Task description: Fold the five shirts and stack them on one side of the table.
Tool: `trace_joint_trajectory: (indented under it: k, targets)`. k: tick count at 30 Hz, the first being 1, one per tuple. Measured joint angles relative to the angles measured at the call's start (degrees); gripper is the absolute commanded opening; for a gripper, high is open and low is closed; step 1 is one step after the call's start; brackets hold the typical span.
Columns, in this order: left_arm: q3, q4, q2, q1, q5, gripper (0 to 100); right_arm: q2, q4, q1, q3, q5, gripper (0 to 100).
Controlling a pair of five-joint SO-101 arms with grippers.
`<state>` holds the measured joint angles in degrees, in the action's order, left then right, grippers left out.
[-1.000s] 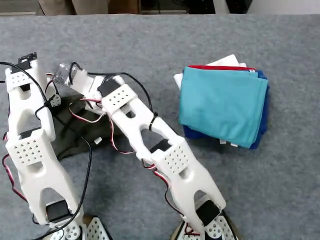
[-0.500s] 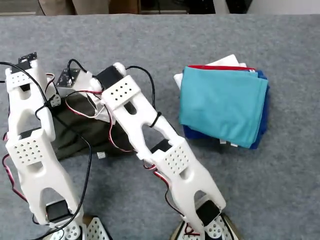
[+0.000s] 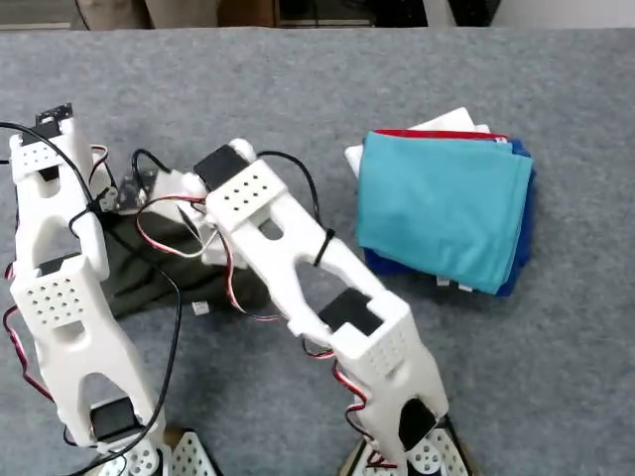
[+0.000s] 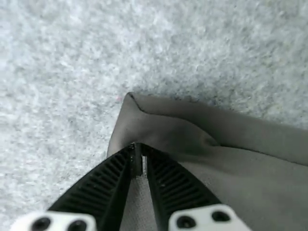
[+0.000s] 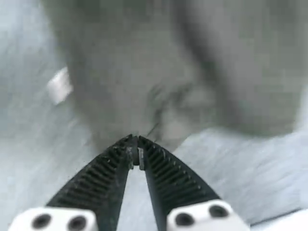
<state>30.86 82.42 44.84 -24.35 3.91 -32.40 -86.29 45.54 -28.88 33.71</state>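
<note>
A dark grey shirt [image 3: 174, 268] lies crumpled at the table's left, partly under both white arms. In the left wrist view my left gripper [image 4: 138, 155] is shut on the fabric just behind a corner of the dark shirt [image 4: 192, 139]. My right gripper [image 5: 134, 153] is shut, its tips pinching the near edge of the dark shirt [image 5: 144, 72], which looks blurred. The right arm [image 3: 248, 198] stretches across to the left above the shirt. A stack of folded shirts [image 3: 442, 213], teal on top over blue, red and white, sits at the right.
The table is covered in grey carpet [image 3: 298, 89]. A small white tag [image 3: 200, 308] of the dark shirt pokes out near the front. The two arm bases [image 3: 397, 446] stand at the near edge. Open carpet lies at the back and the front right.
The right arm's wrist has drawn back from the far left toward the near side, and the dark shirt's fabric has spread further under it. The left arm and the stack have stayed put.
</note>
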Motion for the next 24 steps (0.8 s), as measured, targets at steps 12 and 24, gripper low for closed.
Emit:
trace_joint_trajectory:
  k: [12, 24]
  targets:
    - [0.0, 0.0, 0.0, 0.0, 0.0, 2, -6.9, 16.1, 0.0, 0.6, -3.7, 0.2]
    - [0.4, 0.0, 0.0, 0.0, 0.0, 2, -7.0, -13.3, -0.7, -4.5, -4.0, 0.1]
